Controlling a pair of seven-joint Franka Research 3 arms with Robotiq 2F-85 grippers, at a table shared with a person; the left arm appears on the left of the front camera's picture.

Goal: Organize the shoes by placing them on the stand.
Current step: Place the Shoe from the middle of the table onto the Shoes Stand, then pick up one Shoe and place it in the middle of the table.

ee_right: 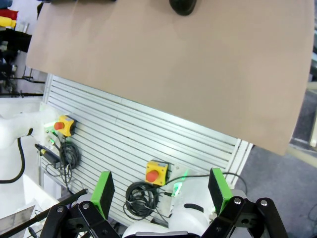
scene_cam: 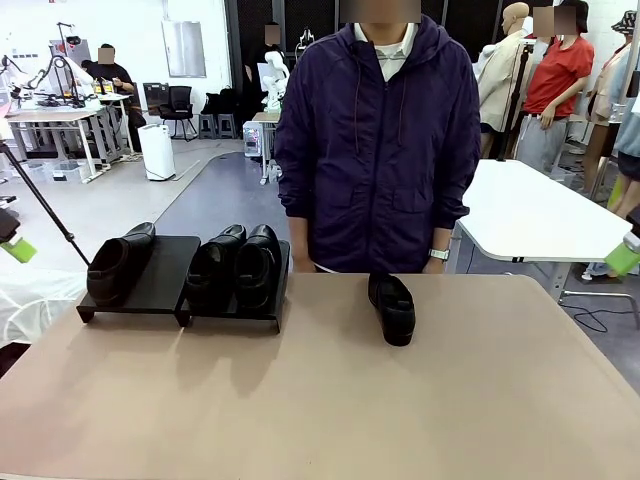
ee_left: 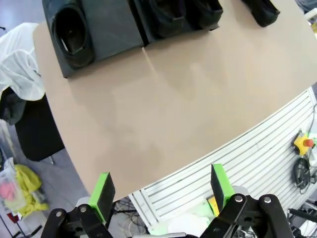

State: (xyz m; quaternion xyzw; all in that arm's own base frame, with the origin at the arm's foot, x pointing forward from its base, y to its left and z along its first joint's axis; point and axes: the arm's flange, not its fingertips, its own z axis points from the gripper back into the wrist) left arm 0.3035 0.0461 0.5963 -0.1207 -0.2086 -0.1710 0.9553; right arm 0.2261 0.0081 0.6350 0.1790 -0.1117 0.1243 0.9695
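Black shoes point(scene_cam: 238, 264), three on stand point(scene_cam: 160, 285), one on table point(scene_cam: 400, 400)

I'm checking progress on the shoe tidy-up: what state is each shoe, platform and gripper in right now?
Left platform: one shoe on it, one spot free.
Right platform: full, pair of shoes on it.
Fourth shoe: on the table, off the stand.
Left gripper: open, empty.
Right gripper: open, empty.
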